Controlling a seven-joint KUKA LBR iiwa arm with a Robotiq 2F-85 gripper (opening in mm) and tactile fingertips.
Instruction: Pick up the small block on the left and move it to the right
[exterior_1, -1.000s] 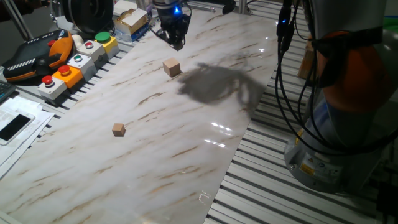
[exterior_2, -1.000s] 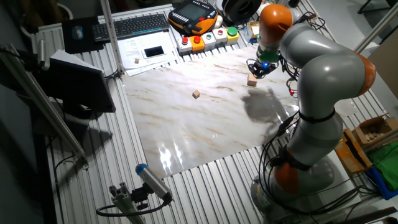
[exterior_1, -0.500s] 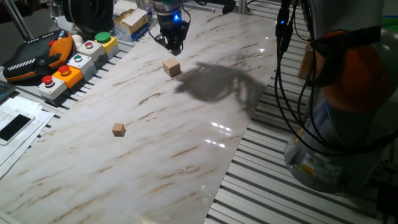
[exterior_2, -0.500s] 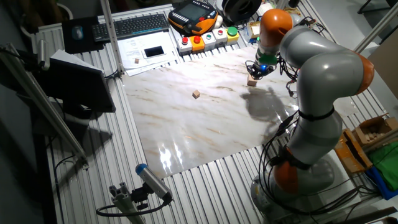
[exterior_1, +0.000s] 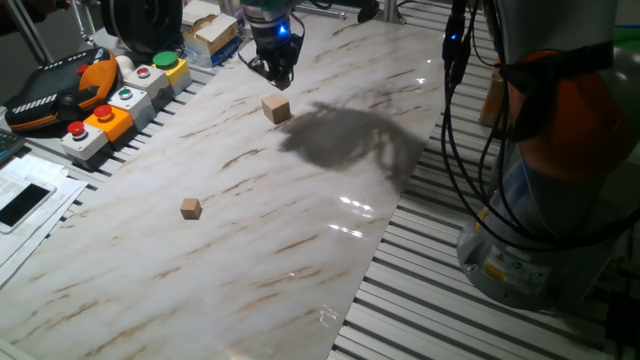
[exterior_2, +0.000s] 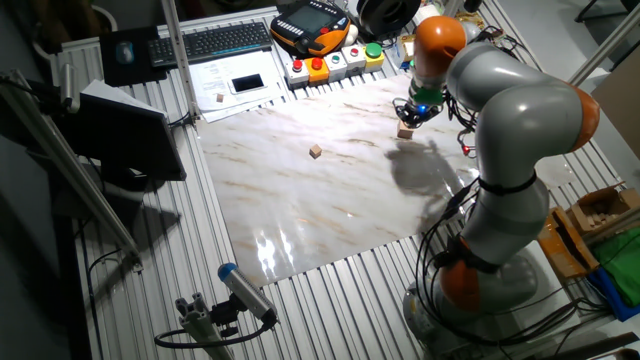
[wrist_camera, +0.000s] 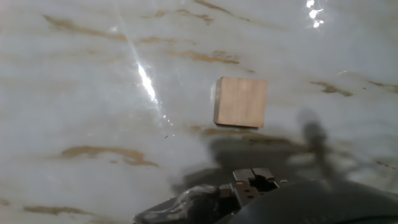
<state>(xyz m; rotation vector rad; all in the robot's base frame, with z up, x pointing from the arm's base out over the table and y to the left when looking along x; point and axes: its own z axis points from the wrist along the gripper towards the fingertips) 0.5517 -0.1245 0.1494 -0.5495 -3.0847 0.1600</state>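
Observation:
The small block (exterior_1: 276, 108) is a pale beige wooden cube on the marble tabletop (exterior_1: 300, 220). It also shows in the other fixed view (exterior_2: 404, 131) and just above centre in the hand view (wrist_camera: 240, 102). My gripper (exterior_1: 277, 74) hangs just behind and above it, not touching, with its fingers together and empty. The gripper also shows in the other fixed view (exterior_2: 415, 111). Its fingertips (wrist_camera: 252, 179) sit at the bottom edge of the hand view, below the block. A tinier, darker orange-tan cube (exterior_1: 190, 207) lies apart, farther along the table (exterior_2: 315, 151).
Button boxes (exterior_1: 125, 100), an orange teach pendant (exterior_1: 60, 90) and a cardboard box (exterior_1: 210, 30) line the table's far edge. Cables (exterior_1: 455, 130) and the robot base (exterior_1: 540, 220) stand beside the grooved metal surround. A keyboard (exterior_2: 225, 40) lies beyond the table.
My gripper has moved slightly closer to the pale block and a little lower. Both cubes stay where they were.

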